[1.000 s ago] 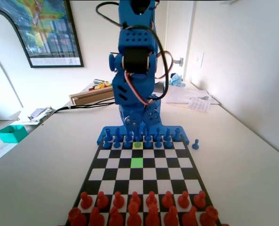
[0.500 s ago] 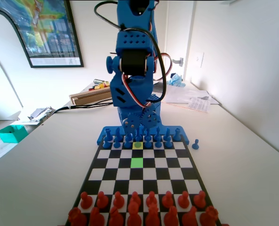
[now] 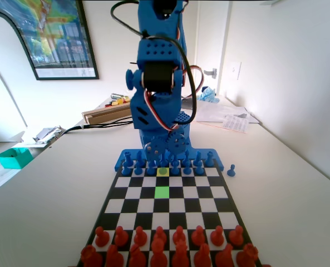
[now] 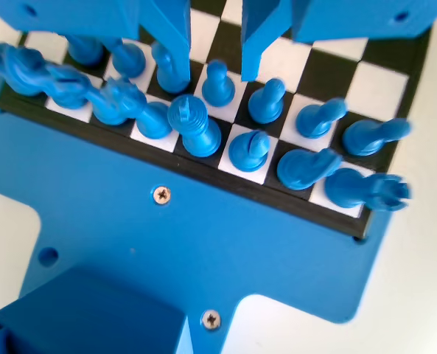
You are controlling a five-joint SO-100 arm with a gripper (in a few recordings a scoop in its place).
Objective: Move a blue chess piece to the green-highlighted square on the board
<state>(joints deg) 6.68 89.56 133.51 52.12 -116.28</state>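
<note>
In the wrist view my gripper (image 4: 216,59) is open, its jaws hanging just over the row of blue pawns. One blue pawn (image 4: 218,82) stands in the gap below the jaw tips, touching neither. Taller blue back-row pieces (image 4: 194,125) stand behind it. In the fixed view the gripper (image 3: 165,152) is low over the blue rows at the far end of the board (image 3: 126,204). A blue pawn (image 3: 163,171) stands there on a yellow-tinted square. The green-highlighted square (image 3: 162,192) lies two rows nearer the camera, with nothing on it.
Red pieces (image 3: 159,245) fill the two near rows in the fixed view. A lone blue pawn (image 3: 231,170) stands off the board at the right. Papers (image 3: 226,117) and boxes (image 3: 106,114) lie behind the arm, and a teal tray (image 3: 13,157) sits far left.
The arm has sunk a little, bringing the gripper lower over the blue pawn row. No piece has moved.
</note>
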